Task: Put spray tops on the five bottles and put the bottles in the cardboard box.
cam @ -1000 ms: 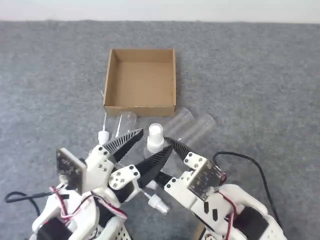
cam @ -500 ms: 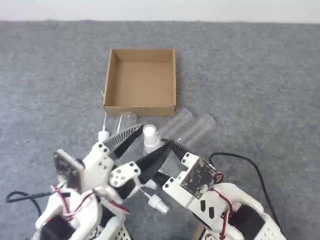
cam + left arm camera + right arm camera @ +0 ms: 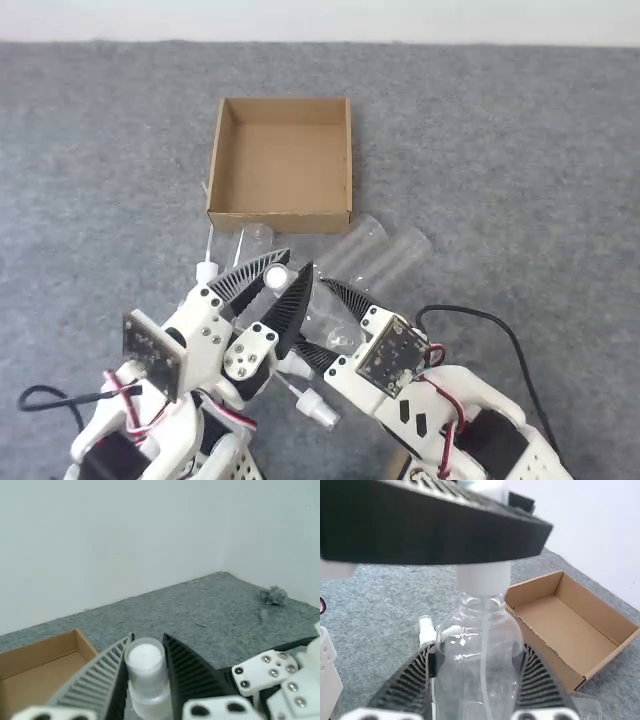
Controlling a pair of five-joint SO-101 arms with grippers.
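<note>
Counting in the high view gives one cardboard box (image 3: pixel 279 216), four clear bottles and three spray tops, all on the grey carpet (image 3: pixel 520 150) except one bottle and its top, which are held up in the grippers. The box stands with its open side up in the upper middle of the frame.

Three of the bottles lie on their sides just below the box. The left bottle (image 3: pixel 255 238) is near the box's lower left corner and is partly hidden behind an arm. The middle bottle (image 3: pixel 363 240) and the right bottle (image 3: pixel 402 250) lie side by side near the lower right corner, with their long axes running from lower left to upper right. Which end is the mouth, I cannot tell.

The fourth, the held bottle (image 3: pixel 332 318), is in the lower middle of the frame, between the two arms. Its long axis is tilted, the neck toward the upper left and the base toward the lower right. The right gripper (image 3: pixel 318 322) is closed around its body with one finger at each side, and the right wrist view shows this grip (image 3: pixel 477 652) plainly.

The white spray top (image 3: pixel 277 277) sits at the neck of this bottle and points the same way as the neck. Its dip tube (image 3: pixel 484 680) hangs down inside the bottle. The left gripper (image 3: pixel 293 264) is closed narrowly on this top, and its fingers (image 3: pixel 100 680) touch both sides.

The left loose top (image 3: pixel 207 270) lies in the middle left, with its thin tube pointing toward the box. The lower loose top (image 3: pixel 318 408) lies at the lower middle, between the arms.
</note>
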